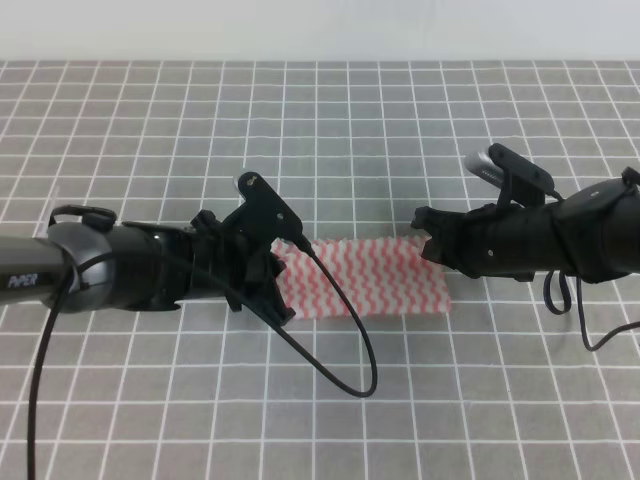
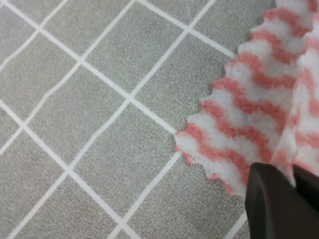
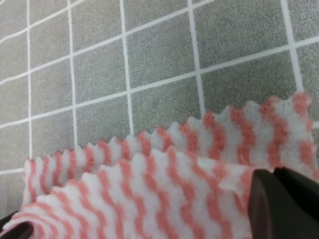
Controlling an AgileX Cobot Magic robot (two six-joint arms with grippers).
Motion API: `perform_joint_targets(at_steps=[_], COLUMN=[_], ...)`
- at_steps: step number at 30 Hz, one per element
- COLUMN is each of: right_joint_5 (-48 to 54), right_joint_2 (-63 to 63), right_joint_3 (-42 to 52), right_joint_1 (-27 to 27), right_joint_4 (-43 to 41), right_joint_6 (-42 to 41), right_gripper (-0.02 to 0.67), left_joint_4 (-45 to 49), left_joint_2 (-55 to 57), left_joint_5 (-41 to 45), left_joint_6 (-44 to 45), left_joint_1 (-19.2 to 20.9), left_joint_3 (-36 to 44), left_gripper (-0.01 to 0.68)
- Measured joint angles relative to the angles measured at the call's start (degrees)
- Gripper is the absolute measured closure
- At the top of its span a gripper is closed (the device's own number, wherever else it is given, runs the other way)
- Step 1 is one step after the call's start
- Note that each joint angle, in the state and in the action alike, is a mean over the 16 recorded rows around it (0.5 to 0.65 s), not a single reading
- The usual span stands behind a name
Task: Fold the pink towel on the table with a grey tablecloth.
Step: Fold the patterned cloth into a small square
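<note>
- Left gripper [image 1: 283,285], at about 8 o'clock from the scene's middle in the high view, sits on the left end of the pink towel [image 1: 375,280]; its wrist view shows a dark fingertip [image 2: 279,204] with cloth running into the slit beside it, so it looks clamped on the towel's edge.
- Right gripper [image 1: 425,240], toward 3 o'clock, meets the towel's right end; its wrist view shows a dark fingertip [image 3: 284,204] pressed on a raised layer of striped cloth, so it too looks closed on the towel.
- Between the two, the towel lies as a narrow band, long side running 9 to 3 o'clock, near the middle of the table with a grey tablecloth [image 1: 330,130].
- From the right wrist, two scalloped edges show, one layer lifted over another, so a first fold appears to be made or nearly laid down.
- My reading: the task is roughly halfway. Left to do would be settling this layer flat, releasing, and perhaps folding the strip end to end.
- Beyond the towel, toward 12 o'clock, only gridded cloth shows.
</note>
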Motion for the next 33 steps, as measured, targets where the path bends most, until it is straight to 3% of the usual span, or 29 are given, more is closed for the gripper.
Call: perform_joint_targets(at_steps=[33], right_joint_5=[-0.12], right_joint_2=[0.44], right_joint_3=[-0.06], right_joint_1=[0.06], right_joint_4=[0.13], right_joint_6=[0.02], right_gripper=[0.665], left_joint_4=[-0.18], left_joint_2=[0.15], left_joint_5=[0.64], left_joint_6=[1.24], left_joint_1=[0.00], left_joint_3=[-0.64], left_gripper=[0.653])
